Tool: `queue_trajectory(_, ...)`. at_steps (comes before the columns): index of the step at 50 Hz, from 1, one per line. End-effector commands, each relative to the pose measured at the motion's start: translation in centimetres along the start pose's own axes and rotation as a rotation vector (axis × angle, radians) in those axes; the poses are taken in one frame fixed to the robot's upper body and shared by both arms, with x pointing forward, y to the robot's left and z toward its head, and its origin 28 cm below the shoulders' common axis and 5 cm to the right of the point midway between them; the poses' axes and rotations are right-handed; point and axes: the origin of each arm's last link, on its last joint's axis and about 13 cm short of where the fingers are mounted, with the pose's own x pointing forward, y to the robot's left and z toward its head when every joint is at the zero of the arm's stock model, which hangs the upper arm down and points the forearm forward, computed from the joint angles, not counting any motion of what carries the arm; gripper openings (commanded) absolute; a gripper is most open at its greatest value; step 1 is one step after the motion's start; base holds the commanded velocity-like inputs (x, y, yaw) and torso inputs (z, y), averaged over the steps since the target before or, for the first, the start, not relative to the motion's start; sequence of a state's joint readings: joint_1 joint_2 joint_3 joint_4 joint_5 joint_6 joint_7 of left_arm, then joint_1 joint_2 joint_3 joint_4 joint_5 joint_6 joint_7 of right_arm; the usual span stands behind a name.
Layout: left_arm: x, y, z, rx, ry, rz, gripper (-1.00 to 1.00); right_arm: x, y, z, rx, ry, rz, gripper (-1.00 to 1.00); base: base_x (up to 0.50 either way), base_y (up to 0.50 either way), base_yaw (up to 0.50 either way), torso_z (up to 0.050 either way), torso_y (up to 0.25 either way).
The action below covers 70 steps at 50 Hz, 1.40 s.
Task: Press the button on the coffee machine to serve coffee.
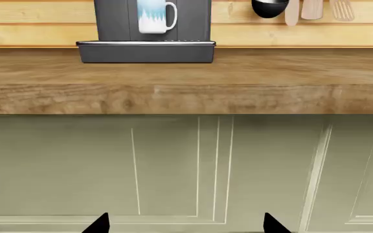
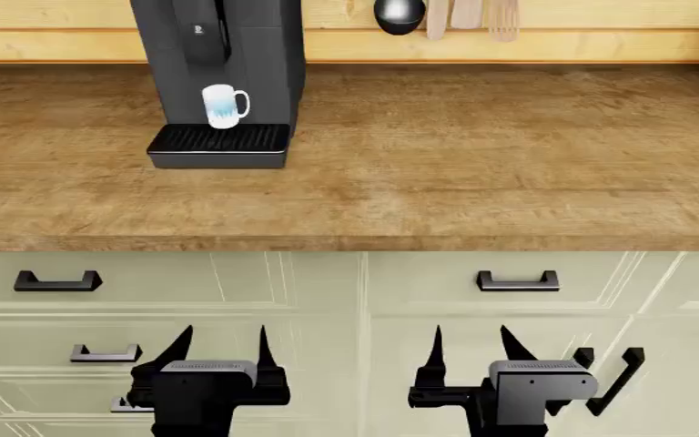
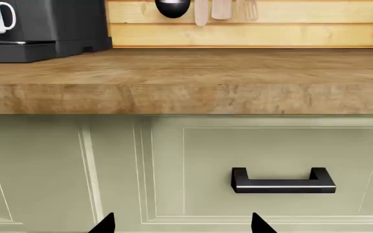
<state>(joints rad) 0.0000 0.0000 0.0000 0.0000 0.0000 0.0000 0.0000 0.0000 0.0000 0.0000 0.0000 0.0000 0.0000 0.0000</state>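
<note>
Left gripper [image 2: 219,350] — fingers spread, empty, below bench edge; coffee machine [image 2: 218,55] upright at rear-left, straight ahead — right gripper [image 2: 471,350] likewise spread, farther.

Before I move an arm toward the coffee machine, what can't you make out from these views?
- Coffee machine: every view's top edge cuts off its upper part, so no screen or button shows.
- Mug on the drip tray: contents not visible from these angles.
- Left end effector and right end effector: both wrist views show only fingertip corners at the bottom edge.
</note>
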Motion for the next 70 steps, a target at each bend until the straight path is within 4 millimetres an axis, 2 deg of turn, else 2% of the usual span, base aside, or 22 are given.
queue_trajectory(1, 0.01, 0.01, 0.00, 0.000, 0.000, 0.000, 1.00, -0.01, -0.01, 0.01, 0.000, 0.000, -0.005, 1.00, 0.00, 0.00, 0.00, 0.000, 0.000)
queue_trajectory(8, -0.05, 0.29, -0.03, 0.005, -0.002, 0.000, 1.00, -0.11, 0.33, 0.06, -0.049, 0.018, 0.049, 1.00, 0.00, 0.00, 0.00, 0.000, 0.000)
queue_trajectory(25, 0.18, -0.12, 0.00, 0.010, -0.002, 0.003, 1.00, 0.00, 0.07, 0.07, -0.014, -0.013, 0.003, 1.00, 0.00, 0.01, 0.00, 0.000, 0.000)
queue_trajectory(51, 0.09, 0.06, -0.06, 0.018, -0.004, 0.006, 1.00, -0.07, 0.01, 0.11, -0.030, -0.013, -0.001, 1.00, 0.14, 0.34, 0.00, 0.000, 0.000)
queue_trajectory(70, -0.04, 0.27, -0.01, 0.013, 0.003, 0.004, 1.00, -0.15, 0.06, 0.17, -0.038, -0.009, 0.001, 1.00, 0.00, 0.26, 0.00, 0.000, 0.000)
